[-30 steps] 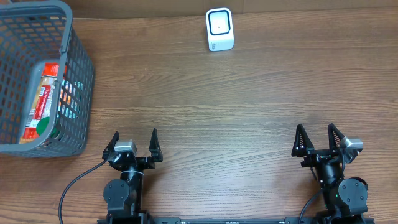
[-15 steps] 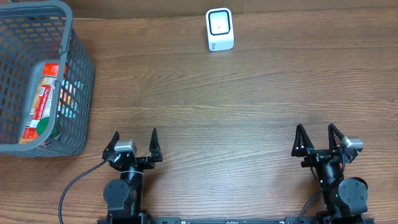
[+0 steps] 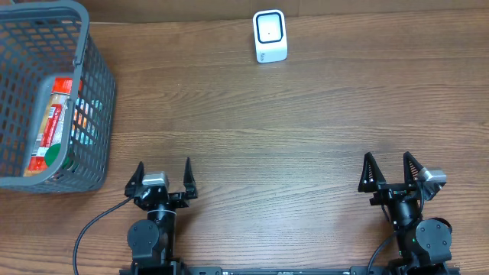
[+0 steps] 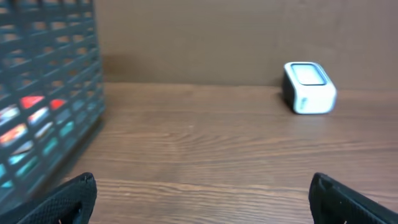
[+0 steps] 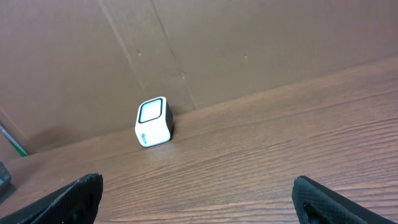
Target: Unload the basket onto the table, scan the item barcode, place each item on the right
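The item, a red and orange packet [image 3: 52,122], lies inside the grey mesh basket [image 3: 95,114] at the table's left, beside something with a green round cap [image 3: 55,156]. Through the basket's wall [image 4: 43,124] the left wrist view shows only blurred red and teal patches. A white barcode scanner [image 3: 270,36] stands at the far middle edge; it also shows as the scanner [image 4: 309,88] and the scanner [image 5: 153,122] in the wrist views. My left gripper [image 3: 163,163] [image 4: 202,190] and right gripper [image 3: 389,156] [image 5: 198,190] rest at the near edge, both wide open and holding nothing.
Brown wood-grain tabletop [image 3: 267,130] stretches between the grippers and the scanner. A brown cardboard wall [image 5: 217,43] rises behind the table's far edge. The basket's tall side stands just left of and beyond my left gripper.
My left gripper has shifted very slightly to the left. Nothing else has moved.
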